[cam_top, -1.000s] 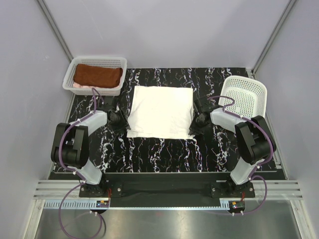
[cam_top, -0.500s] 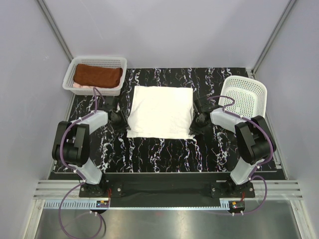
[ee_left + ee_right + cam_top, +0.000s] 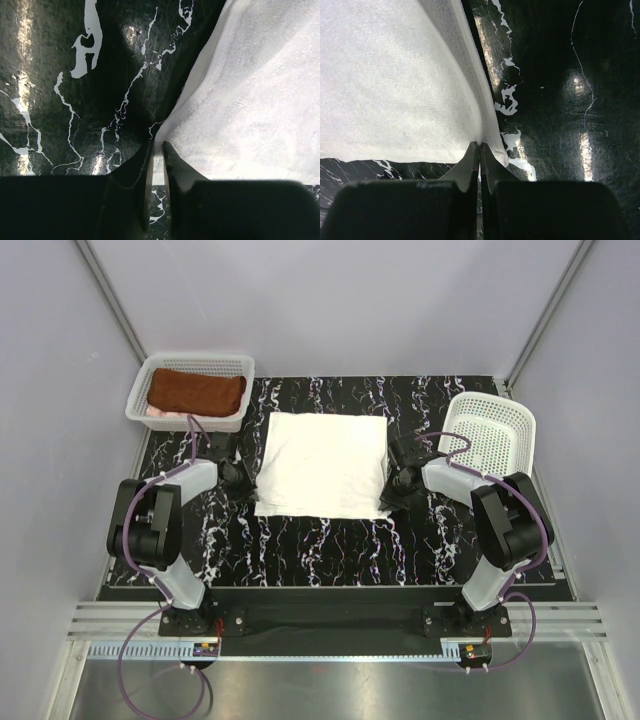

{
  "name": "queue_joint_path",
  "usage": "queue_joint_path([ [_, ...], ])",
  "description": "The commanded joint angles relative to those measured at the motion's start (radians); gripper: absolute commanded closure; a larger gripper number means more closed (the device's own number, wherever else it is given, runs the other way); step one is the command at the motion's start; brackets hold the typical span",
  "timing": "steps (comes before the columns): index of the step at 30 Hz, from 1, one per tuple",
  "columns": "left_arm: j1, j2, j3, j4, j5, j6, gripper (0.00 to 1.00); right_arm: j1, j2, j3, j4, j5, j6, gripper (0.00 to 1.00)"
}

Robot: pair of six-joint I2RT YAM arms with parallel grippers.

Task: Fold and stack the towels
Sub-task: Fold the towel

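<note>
Towels as I see them: one spread out, two in a basket.
The white towel [image 3: 322,462] lies open and flat mid-bench [image 3: 330,540], roughly square, lightly rumpled, its near edge uneven. The rust-brown towel [image 3: 197,392] sits folded in the far-left basket [image 3: 190,423]. A sliver of pink towel [image 3: 152,412] peeks out beneath it.

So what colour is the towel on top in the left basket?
Rust-brown towel, clearest in the top external view.
</note>
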Motion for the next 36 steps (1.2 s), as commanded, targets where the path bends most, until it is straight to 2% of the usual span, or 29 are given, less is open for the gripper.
queue_joint_path([
  [1, 0.000, 0.019, 0.030, -0.010, -0.040, 0.005, 0.92, 0.012, -0.014, -0.007, 0.026, 0.023, -0.009, 1.00],
  [3, 0.000, 0.017, 0.039, -0.020, -0.043, 0.008, 1.00, 0.012, -0.014, -0.004, 0.026, 0.021, -0.011, 1.00],
  [11, -0.006, -0.013, 0.099, -0.092, -0.052, 0.020, 1.00, 0.012, -0.020, 0.018, 0.011, 0.027, -0.017, 1.00],
  [18, -0.026, -0.093, 0.168, -0.168, -0.037, 0.012, 1.00, 0.012, -0.027, 0.166, -0.095, 0.044, -0.063, 1.00],
  [21, -0.055, -0.168, 0.101, -0.139, 0.033, -0.021, 1.00, 0.012, -0.069, 0.129, -0.109, 0.047, -0.070, 1.00],
  [24, -0.089, -0.222, -0.053, -0.096, 0.011, -0.037, 1.00, 0.012, -0.130, 0.003, -0.051, 0.059, -0.064, 1.00],
  [28, -0.091, -0.219, -0.142, -0.018, 0.018, -0.047, 1.00, 0.013, -0.111, -0.059, 0.031, 0.047, -0.087, 1.00],
  [32, -0.092, -0.227, -0.099, -0.049, -0.034, -0.028, 1.00, 0.012, -0.115, -0.044, 0.022, 0.064, -0.090, 1.00],
  [36, -0.091, -0.222, 0.011, -0.155, -0.118, 0.006, 1.00, 0.010, -0.126, 0.080, -0.058, 0.128, -0.125, 1.00],
])
